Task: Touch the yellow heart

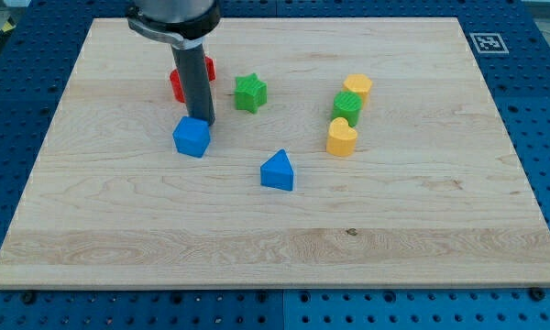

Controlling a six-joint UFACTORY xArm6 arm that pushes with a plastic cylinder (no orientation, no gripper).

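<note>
No readable words, brands or numbers anywhere. Only one sign: a black-and-white square fiducial marker (485, 41) printed on the blue surface beside the wooden board (284, 247), in the corner at the view's top right, well apart from my tip (204, 123). Pattern too small to decode. Blocks without any lettering.

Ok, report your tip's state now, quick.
No gripper: my tip holds nothing, sits at the blue block's upper edge, far left of the yellow heart.

My tip (205, 122) sits just behind the blue block (192, 137) on the table (284, 247), well apart from the yellow heart (342, 138) toward the view's right.
</note>
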